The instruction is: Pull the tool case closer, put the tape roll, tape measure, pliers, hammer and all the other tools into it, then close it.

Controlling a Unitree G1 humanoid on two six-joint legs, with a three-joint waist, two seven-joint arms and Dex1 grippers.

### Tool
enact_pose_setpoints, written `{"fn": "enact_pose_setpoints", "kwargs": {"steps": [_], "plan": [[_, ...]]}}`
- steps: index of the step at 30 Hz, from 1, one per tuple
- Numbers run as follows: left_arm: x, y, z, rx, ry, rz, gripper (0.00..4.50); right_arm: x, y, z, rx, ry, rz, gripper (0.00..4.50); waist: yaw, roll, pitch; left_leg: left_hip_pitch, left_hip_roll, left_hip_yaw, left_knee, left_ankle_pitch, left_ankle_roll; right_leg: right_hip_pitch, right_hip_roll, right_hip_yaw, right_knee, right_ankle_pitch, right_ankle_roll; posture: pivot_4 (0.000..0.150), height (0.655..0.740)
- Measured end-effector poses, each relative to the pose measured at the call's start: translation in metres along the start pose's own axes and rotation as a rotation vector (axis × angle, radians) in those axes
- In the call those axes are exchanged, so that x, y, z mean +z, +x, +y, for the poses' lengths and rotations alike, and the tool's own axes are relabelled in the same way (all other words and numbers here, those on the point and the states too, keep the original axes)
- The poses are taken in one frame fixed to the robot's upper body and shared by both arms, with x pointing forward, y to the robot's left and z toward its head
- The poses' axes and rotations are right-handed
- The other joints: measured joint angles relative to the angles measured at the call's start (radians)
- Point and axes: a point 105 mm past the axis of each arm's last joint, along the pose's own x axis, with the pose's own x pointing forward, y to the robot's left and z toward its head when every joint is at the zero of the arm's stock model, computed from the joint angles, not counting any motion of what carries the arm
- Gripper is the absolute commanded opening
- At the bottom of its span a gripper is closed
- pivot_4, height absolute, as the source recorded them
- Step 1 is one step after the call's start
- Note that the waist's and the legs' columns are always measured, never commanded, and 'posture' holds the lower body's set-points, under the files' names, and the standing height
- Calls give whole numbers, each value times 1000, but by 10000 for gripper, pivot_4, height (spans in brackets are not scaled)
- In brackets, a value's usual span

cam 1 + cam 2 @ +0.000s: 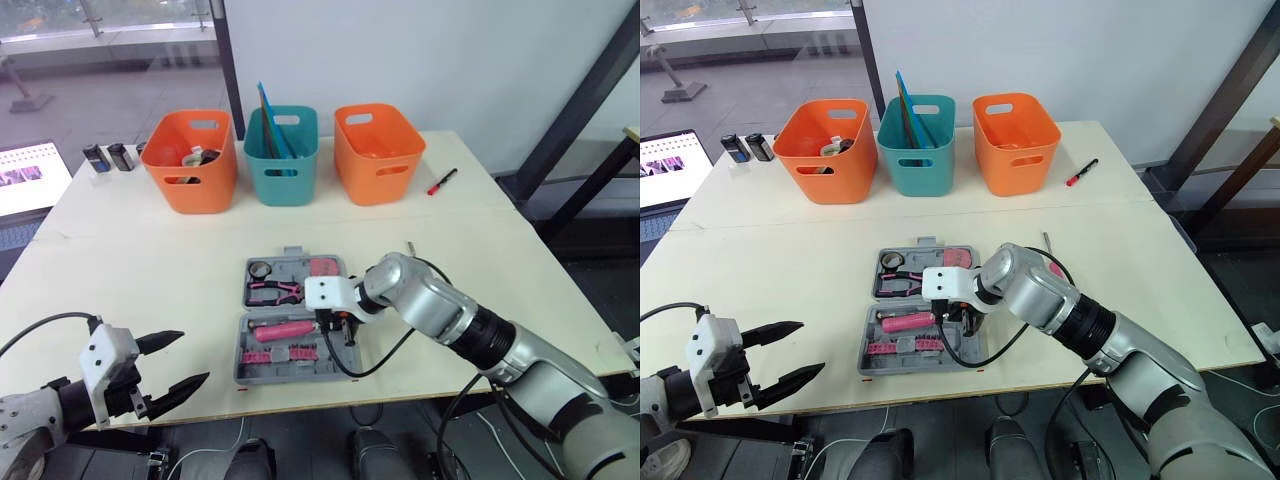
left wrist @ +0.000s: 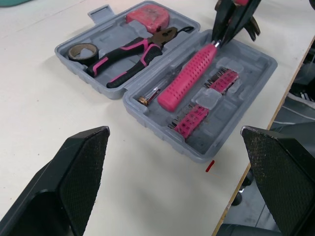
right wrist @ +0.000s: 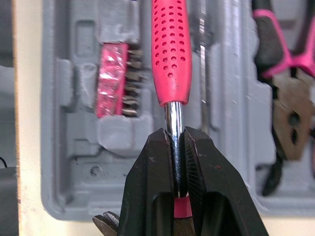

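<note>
The grey tool case (image 1: 300, 373) lies open near the table's front edge. Its far half holds a tape roll (image 1: 260, 269), pink-handled pliers (image 1: 274, 291) and a pink tape measure (image 1: 323, 267). In the near half lie the hammer's pink handle (image 1: 283, 330) and rows of pink bits (image 1: 280, 354). My right gripper (image 3: 175, 142) is shut on the hammer's metal shaft (image 3: 173, 115), low over the case's right side. At the front left, by the table edge, my left gripper (image 1: 195, 356) stands open and holds nothing.
Two orange bins (image 1: 192, 158) (image 1: 378, 152) and a teal bin (image 1: 281, 155) stand in a row at the back. A red marker (image 1: 442, 181) lies to the right of them. A thin metal piece (image 1: 410, 247) lies right of the case. Two small dark items (image 1: 108, 157) sit at the back left.
</note>
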Motion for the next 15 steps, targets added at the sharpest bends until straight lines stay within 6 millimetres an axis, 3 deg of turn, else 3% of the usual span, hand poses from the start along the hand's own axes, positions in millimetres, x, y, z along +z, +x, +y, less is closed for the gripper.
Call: {"fn": "enact_pose_setpoints", "kwargs": {"steps": [15], "plan": [[1,1,1,12,17,-12,45000,11,18,1,6,13,-12,171,-1,0,0,0,0,0,0,0,0,0,0,0,0,0,0,1500,7400]]}}
